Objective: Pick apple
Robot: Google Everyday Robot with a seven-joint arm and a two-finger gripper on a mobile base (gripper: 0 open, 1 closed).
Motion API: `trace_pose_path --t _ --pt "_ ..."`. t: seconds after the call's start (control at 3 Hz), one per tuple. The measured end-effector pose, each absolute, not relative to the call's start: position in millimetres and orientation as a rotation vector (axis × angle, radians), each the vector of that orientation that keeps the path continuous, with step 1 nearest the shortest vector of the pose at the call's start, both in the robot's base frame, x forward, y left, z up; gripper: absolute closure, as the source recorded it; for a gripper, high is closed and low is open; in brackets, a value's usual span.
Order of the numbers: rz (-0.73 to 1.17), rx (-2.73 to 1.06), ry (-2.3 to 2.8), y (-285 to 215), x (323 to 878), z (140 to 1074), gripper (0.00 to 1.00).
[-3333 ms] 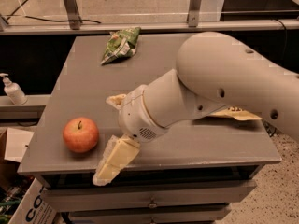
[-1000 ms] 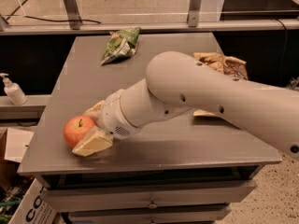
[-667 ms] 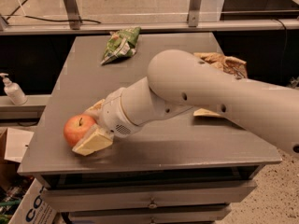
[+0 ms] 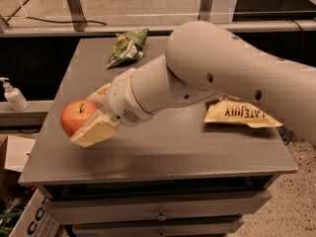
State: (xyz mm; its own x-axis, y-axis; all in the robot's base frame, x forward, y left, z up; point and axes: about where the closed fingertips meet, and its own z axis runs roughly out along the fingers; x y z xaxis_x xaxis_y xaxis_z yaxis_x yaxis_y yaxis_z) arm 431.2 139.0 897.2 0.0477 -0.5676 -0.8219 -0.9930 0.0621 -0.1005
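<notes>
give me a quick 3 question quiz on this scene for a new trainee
1. True or false: the gripper has a finger on each side of the apple.
2. Fill in: in the picture, the yellow bag lies near the table's ____ edge (left/right).
3. Which lies nearest the table's far edge? A) green snack bag B) apple C) yellow bag

Key: 1 true; 2 right; 3 A
</notes>
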Motion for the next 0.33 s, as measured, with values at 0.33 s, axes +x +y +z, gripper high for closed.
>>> trace_pose_path --t 0.33 --pt "0.736 -1.594 1.604 139.6 431.4 901.0 1.0"
